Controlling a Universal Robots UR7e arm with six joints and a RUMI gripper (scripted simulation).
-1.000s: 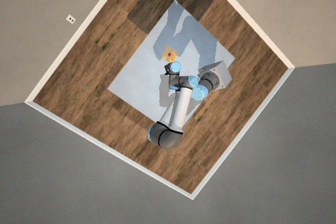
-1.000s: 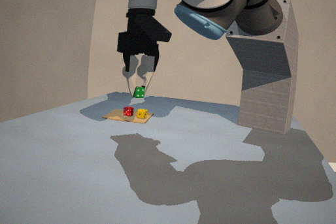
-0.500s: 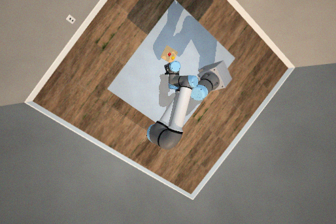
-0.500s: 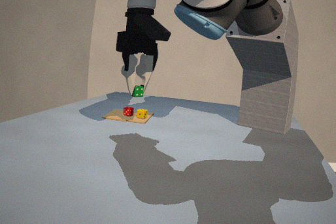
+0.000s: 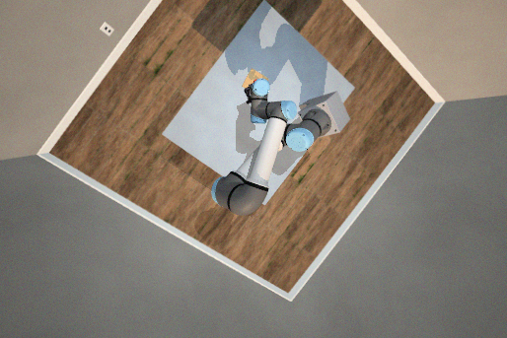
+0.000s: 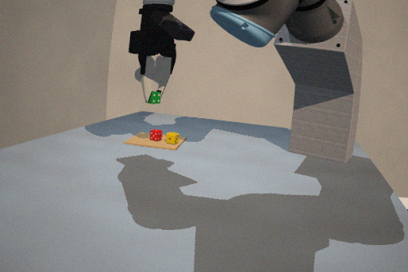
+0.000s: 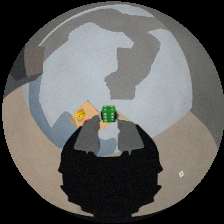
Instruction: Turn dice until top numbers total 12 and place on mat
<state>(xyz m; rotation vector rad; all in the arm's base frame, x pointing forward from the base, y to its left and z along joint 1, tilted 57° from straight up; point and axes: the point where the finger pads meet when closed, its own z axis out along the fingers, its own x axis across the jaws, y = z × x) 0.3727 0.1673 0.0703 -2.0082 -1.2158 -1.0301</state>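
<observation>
Green die (image 6: 155, 97) (image 7: 108, 114) pinched in gripper (image 6: 154, 97) (image 7: 109, 111), held high; mat (image 6: 136, 141) (image 7: 87, 106) below, red die (image 6: 155, 135) (image 7: 86, 121) and yellow die (image 6: 172, 138) (image 7: 80, 115) already there.

Below the green die (image 6: 155, 97) (image 7: 108, 114) clamped in the gripper's fingertips (image 6: 154, 100), open air reaches down to the mat (image 6: 136, 142) (image 7: 88, 107), where the red die (image 6: 155, 135) and the yellow die (image 6: 172, 138) (image 7: 80, 115) block a straight drop onto their spots. Between those two there is only a narrow gap in the exterior view, while the mat's far left part lies unoccupied beside the red die. The arm's pedestal (image 5: 340, 110) (image 6: 323, 97) stands well apart from the mat, with open space between them.
</observation>
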